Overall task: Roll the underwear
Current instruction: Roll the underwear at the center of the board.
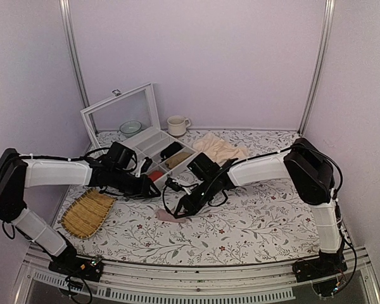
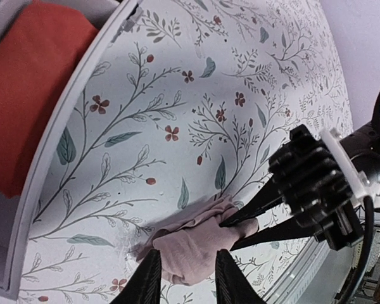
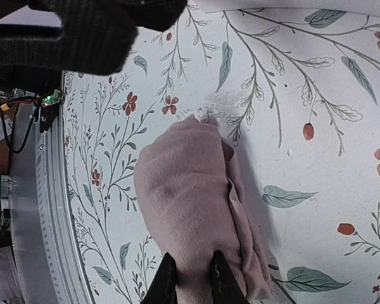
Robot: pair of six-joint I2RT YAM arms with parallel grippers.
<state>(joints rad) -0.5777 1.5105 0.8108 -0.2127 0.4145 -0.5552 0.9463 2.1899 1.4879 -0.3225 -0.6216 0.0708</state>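
Note:
The underwear [image 1: 166,216] lies on the floral tablecloth as a small folded dusty-pink bundle [image 2: 202,244] [image 3: 183,190]; its cream waistband is hidden. My right gripper [image 1: 177,211] [image 3: 193,278] is shut on one end of it, and the left wrist view shows its black fingers [image 2: 244,221] pinching the fabric. My left gripper [image 1: 157,189] [image 2: 183,278] hangs open a little behind and above the bundle without touching it. The pink cloth shows between its two spread fingers.
A white compartment organizer [image 1: 158,149] with a raised lid stands behind the grippers, a red fabric bundle [image 1: 153,178] [image 2: 31,82] at its near corner. A woven tray [image 1: 87,212] lies left. A beige cloth [image 1: 220,149], a mug [image 1: 176,125] and a green bowl [image 1: 130,128] sit at the back.

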